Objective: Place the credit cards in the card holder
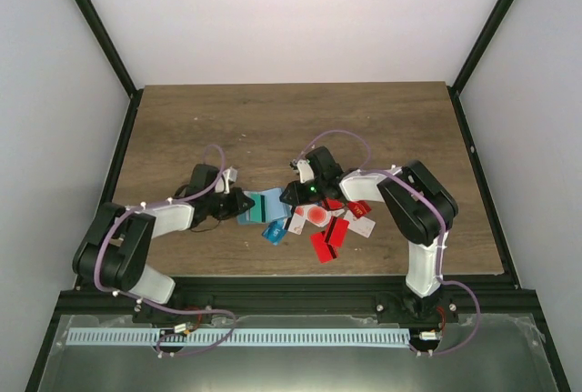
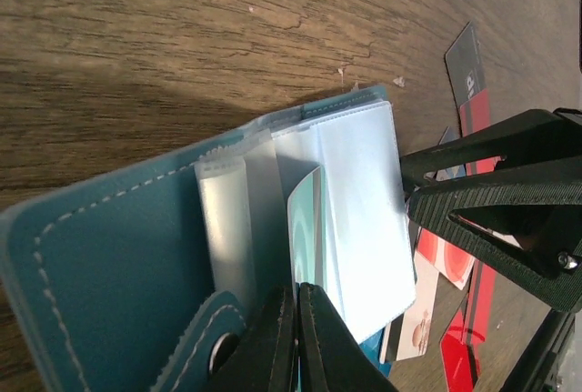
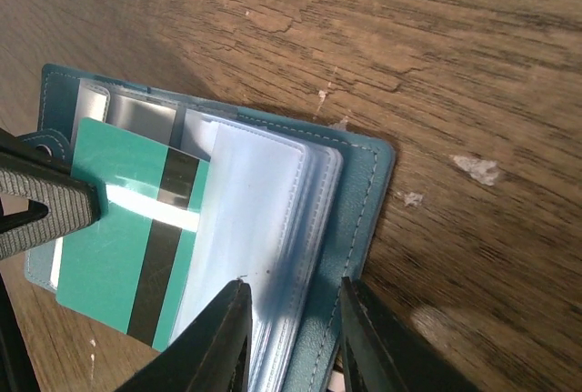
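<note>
The teal card holder (image 1: 252,211) lies open on the wooden table, its clear sleeves (image 3: 255,228) fanned up. My left gripper (image 2: 296,296) is shut on the edge of a teal-green credit card (image 2: 306,219) with a black stripe (image 3: 159,256). The card stands over the holder's left half, beside the sleeves. My right gripper (image 3: 291,306) comes in from the other side. Its jaws are closing on the sleeve stack and the holder's right cover (image 3: 359,228). More credit cards (image 1: 327,239), red, white and blue, lie scattered just right of the holder, one of them white with a red circle (image 1: 316,216).
Black frame posts (image 1: 100,28) rise at the table's back corners against white walls. A black border (image 1: 273,281) runs along the near table edge, with a white toothed rail (image 1: 236,337) below it. The arms' bases stand at the near left and right.
</note>
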Tool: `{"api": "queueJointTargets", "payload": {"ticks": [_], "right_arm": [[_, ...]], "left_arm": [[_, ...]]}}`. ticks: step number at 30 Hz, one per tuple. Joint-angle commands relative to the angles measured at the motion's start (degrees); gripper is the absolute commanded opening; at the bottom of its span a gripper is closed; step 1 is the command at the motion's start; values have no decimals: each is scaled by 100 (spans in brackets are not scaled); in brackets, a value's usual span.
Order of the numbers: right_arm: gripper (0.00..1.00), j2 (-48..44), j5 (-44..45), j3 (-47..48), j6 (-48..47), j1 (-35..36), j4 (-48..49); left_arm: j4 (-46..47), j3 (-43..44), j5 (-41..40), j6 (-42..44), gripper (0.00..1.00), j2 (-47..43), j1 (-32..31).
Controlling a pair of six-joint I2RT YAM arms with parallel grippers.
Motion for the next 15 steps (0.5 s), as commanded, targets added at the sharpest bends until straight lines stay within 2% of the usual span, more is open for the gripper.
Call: {"api": "queueJointTargets", "payload": {"ticks": [1,15], "right_arm": [[29,52,-206,-73,14,157,-273],[26,158,-317,-72,62,166,-275]], "left_arm": [[-124,105,-29,160,4,198,78],[388,155,109,-53,4,526,106]]}}
